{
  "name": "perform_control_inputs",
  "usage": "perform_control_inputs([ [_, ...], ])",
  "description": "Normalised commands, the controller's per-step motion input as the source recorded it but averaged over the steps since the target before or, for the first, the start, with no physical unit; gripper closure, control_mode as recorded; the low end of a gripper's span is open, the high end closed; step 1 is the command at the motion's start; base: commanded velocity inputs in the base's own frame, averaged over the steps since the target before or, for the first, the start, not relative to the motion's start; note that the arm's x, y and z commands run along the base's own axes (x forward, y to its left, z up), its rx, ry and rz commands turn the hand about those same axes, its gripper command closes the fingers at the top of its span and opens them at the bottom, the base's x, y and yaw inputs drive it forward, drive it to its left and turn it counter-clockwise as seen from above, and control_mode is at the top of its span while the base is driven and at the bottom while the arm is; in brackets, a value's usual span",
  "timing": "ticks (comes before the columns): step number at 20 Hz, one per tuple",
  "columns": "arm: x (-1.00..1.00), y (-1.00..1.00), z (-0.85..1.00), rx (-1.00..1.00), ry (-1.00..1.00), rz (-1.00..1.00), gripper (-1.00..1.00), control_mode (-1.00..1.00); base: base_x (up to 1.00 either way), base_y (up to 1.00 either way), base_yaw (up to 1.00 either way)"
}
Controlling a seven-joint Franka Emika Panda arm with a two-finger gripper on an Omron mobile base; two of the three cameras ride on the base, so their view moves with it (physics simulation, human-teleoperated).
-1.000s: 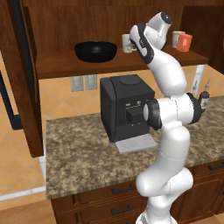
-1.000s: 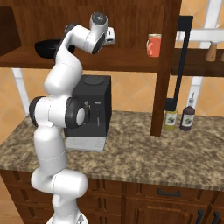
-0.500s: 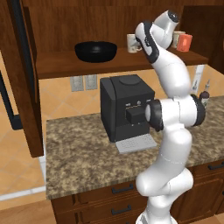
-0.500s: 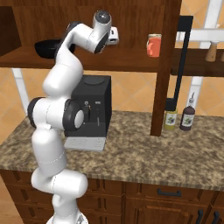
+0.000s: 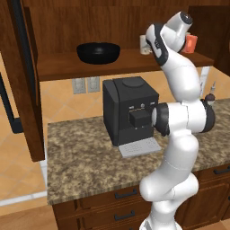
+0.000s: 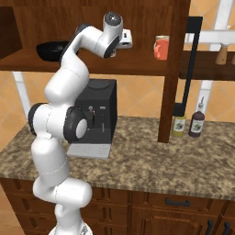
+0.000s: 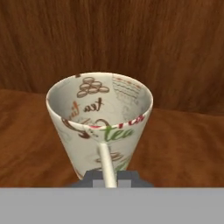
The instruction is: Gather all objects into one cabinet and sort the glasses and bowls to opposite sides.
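A cream mug (image 7: 99, 120) with a tea print stands upright in front of the cabinet's back wall, its thin handle turned toward the hand. My gripper (image 7: 107, 177) is shut on that handle. In the left base view the cream mug (image 5: 144, 44) peeks out left of the raised arm on the cabinet shelf (image 5: 121, 63). The black bowl (image 5: 98, 51) sits at the shelf's left end, the coral mug (image 5: 191, 43) at its right end. From the right base view the bowl (image 6: 49, 49) and the coral mug (image 6: 161, 47) flank the hand.
The cabinet door (image 5: 20, 76) stands open at the left; at the right end is another door with a long black handle. A black coffee machine (image 5: 130, 112) stands on the granite counter (image 5: 85, 166) under the shelf. Two sauce bottles (image 6: 187, 125) stand by the right door.
The jaws have shut on the cream mug's handle. The hand and mug have shifted a little along the shelf toward the coral mug.
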Motion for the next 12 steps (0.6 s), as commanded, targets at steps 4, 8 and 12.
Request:
perform_control_inputs([
  [4, -0.03, -0.28, 0.0, 0.0, 0.0, -0.16, 1.0, -1.0, 0.0, 0.0, 0.0],
  [8, -0.11, -0.32, 0.0, 0.0, 0.0, -0.2, 1.0, -1.0, 0.0, 0.0, 0.0],
  [12, -0.07, -0.39, 0.0, 0.0, 0.0, -0.24, 1.0, -1.0, 0.0, 0.0, 0.0],
])
